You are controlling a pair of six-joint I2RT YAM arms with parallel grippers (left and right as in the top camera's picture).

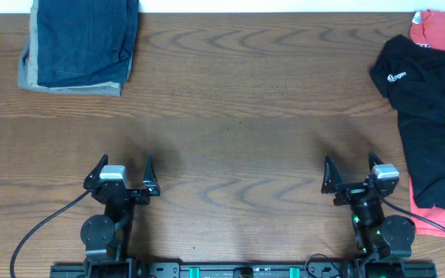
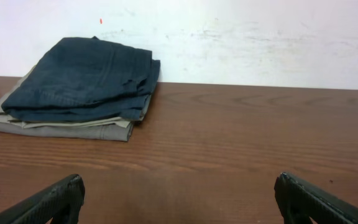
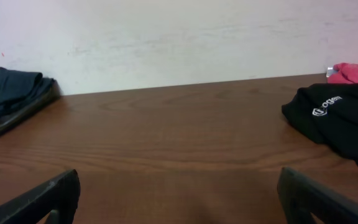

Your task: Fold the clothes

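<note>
The left gripper (image 1: 124, 164) has its jaws spread wide apart with nothing between them, and its two black fingers (image 2: 53, 203) are well above bare wood. The right gripper (image 1: 350, 165) stands the same way, jaws wide apart and empty, over bare board. In the overhead view with twelve o'clock at the wall, the left gripper sits at about seven o'clock on the brown wood-grain table (image 1: 238, 116) and the right at about five o'clock, well apart from each other. The black soft-fabric shirt (image 1: 431, 116) lies crumpled and unfolded at three o'clock, against the table's right edge and at about two o'clock from the right gripper, touched by neither arm. Its small white round logo (image 1: 397, 76) faces up near the shirt's far left corner. The shirt lies on top of a red T-shirt (image 1: 439, 31), which shows beyond it at one o'clock and along its near right side. At eleven o'clock, well away from the left gripper, rests a folded stack of blue denim over tan cloth (image 1: 83, 42), close to the white wall (image 2: 229, 37).
</note>
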